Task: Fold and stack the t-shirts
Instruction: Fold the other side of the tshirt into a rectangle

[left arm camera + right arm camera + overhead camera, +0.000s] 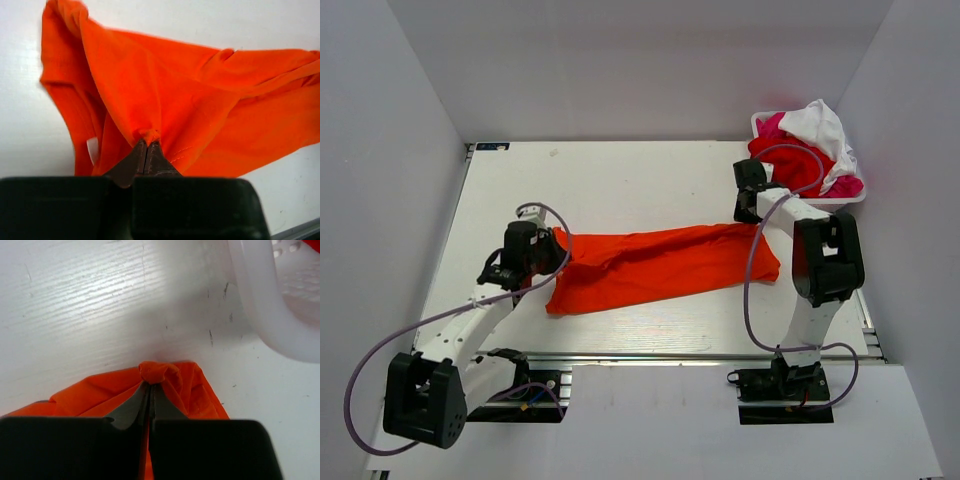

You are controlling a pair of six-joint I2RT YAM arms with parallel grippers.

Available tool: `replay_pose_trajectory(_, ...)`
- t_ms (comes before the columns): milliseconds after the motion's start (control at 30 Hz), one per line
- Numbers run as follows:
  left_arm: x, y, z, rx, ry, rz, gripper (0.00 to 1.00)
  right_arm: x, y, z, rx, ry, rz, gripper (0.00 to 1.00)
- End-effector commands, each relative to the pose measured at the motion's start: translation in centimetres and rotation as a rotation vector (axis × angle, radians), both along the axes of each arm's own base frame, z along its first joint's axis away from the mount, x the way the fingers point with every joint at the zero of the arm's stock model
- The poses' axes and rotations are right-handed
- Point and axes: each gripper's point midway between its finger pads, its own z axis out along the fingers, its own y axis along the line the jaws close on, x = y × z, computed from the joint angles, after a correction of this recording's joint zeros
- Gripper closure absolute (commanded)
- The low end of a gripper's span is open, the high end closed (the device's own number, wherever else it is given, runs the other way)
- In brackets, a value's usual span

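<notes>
We see bright, even light: glare on the table (100, 295) beyond the orange t-shirt (192, 390), soft shadow just beside it.

Setting: robotics lab test cell. Plain white panels (410, 100) enclose a white table (620, 170) on three sides; left arm (470, 325) and right arm (825, 265) sit bolted along a metal rail (650, 357), purple cables (748, 290) looping loose.

Top: overhead, facing down. Wrists: close behind left pincer (146, 146), right pincer (150, 386). All share orange t-shirt (660, 265).
</notes>
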Motion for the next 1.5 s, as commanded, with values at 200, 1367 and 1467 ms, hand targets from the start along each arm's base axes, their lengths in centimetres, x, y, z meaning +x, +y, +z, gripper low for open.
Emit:
replay_pose_trajectory(200, -3.8, -0.2, -4.3, -0.066, 0.123, 0.019, 1.0, -1.7, -0.3, 2.4, 0.017, -0.073, 0.013, 1.0)
replay_pose_trajectory(1367, -4.9, 3.7, -0.4, 0.037, 0.141, 0.219, 0.0, -7.0, -0.4, 7.4, 0.1, -0.19, 0.005, 0.1)
replay_pose_trajectory(1467, -3.6, 3.3, 0.4, 0.036, 0.12, 0.207, 0.0, -5.8, 3.8, 8.5, 0.219, -0.219, 0.21, 0.1)
